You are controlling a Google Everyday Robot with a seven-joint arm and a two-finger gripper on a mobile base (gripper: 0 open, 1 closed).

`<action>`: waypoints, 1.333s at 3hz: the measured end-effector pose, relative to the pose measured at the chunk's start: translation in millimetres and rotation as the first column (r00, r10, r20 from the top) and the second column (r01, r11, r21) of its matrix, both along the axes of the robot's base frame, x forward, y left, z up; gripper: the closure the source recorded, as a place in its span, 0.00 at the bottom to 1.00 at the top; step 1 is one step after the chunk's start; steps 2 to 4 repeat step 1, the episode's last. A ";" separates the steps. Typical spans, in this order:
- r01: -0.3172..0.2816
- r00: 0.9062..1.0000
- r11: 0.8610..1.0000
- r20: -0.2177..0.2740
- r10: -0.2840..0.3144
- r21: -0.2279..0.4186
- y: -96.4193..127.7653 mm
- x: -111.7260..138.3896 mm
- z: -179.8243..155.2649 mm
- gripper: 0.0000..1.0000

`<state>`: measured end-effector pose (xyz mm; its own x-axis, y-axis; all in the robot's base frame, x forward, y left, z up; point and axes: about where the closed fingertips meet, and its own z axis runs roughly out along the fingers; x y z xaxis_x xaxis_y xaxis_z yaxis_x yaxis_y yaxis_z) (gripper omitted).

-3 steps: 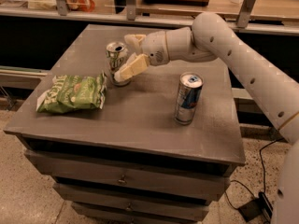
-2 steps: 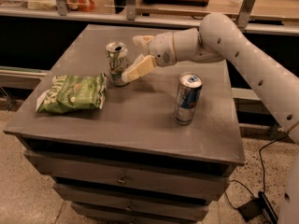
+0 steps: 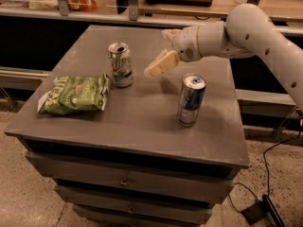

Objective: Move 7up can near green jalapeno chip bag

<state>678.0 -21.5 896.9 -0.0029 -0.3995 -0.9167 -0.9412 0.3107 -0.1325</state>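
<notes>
The 7up can [image 3: 121, 64] stands upright on the grey table [image 3: 142, 117], just right of the top right corner of the green jalapeno chip bag [image 3: 73, 95], which lies flat at the table's left. My gripper [image 3: 159, 52] hangs open and empty above the table, a short way right of the can and apart from it. One cream finger [image 3: 162, 64] points down-left toward the can. The white arm reaches in from the right.
A taller slim blue-and-silver can [image 3: 191, 100] stands upright at the table's right, below the gripper. Drawers sit under the table top. A counter with rails runs behind the table. A cable and a pedal lie on the floor at the lower right.
My gripper has moved away from the 7up can to the right. The can stays upright beside the bag. The bag and the blue can have not moved.
</notes>
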 end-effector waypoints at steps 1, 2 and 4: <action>0.000 1.000 1.000 0.000 0.000 0.000 0.2 0.0 -0.1 0.00; 0.000 1.000 1.000 0.000 0.000 0.000 0.2 0.0 -0.1 0.00; 0.000 1.000 1.000 0.000 0.000 0.000 0.2 0.0 -0.1 0.00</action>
